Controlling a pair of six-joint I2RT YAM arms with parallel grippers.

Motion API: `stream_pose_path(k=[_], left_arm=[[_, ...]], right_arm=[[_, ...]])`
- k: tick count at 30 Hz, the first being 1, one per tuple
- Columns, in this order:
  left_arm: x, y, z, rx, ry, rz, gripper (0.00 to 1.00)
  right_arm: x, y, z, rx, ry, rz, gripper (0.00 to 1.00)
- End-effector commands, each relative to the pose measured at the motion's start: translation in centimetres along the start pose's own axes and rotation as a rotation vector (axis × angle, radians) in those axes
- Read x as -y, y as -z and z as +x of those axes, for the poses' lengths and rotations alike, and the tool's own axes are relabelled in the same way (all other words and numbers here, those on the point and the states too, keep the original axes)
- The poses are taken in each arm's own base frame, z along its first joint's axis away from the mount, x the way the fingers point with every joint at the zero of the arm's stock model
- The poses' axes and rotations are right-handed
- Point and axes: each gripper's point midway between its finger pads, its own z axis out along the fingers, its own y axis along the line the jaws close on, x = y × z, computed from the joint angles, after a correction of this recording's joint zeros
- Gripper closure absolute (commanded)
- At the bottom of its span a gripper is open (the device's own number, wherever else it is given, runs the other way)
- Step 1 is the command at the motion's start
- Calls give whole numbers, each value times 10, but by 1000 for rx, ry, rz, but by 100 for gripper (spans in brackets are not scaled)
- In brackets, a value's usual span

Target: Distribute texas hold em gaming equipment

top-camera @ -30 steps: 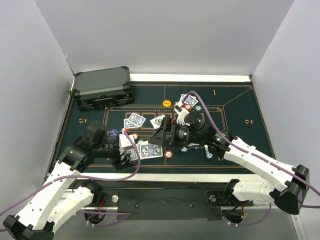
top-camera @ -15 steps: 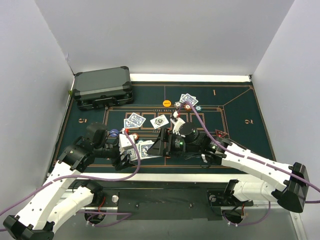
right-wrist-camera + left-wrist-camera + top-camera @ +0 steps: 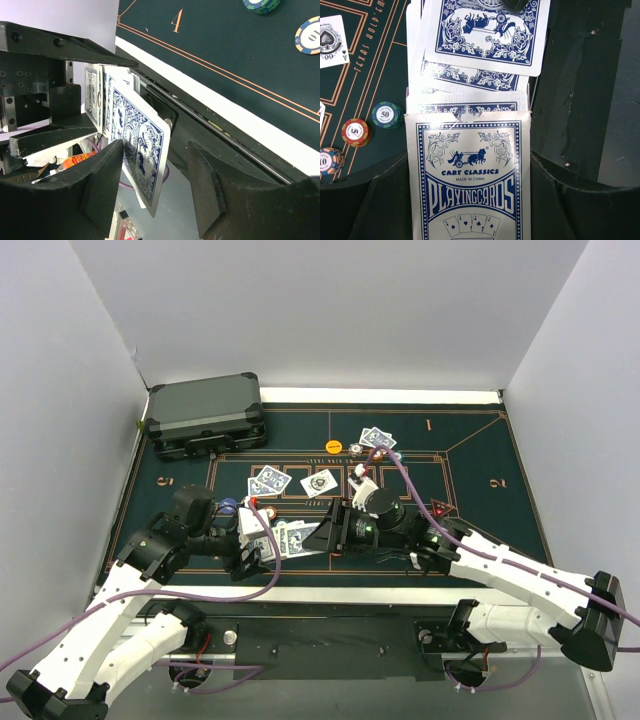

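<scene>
My left gripper is shut on a blue-and-white playing-card box with blue-backed cards fanned out of its top. My right gripper is open around the outermost card. That card leans on the left finger, with a gap to the right finger. More cards lie on the green mat: a pair, a single and another pair. Poker chips sit beside the deck.
A dark grey hard case stands at the back left of the mat. An orange chip lies by the far line. An ace of spades lies face up behind the deck. Two chips lie behind my right wrist.
My right arm has swung left and toward the near edge, up to the deck, and its jaws have narrowed around the outermost card. The left arm has stayed still.
</scene>
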Motion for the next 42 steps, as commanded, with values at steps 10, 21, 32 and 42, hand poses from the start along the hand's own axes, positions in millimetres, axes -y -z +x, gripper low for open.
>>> stream_pose_path(k=[10,21,32,42], left_arm=[[-1,3,-19,62,-42,-2,100],[0,4,-20,65,-42,1,100],[0,3,-20,70,-41,1,100],[0,3,-21,73,-40,2,100]], right_arm=[[0,14,-4,31,17,9,59],[-5,25,-5,26,42,7,75],[-26,32,-3,-27,69,-25,75],[-48,40,-6,-83,108,-44,70]])
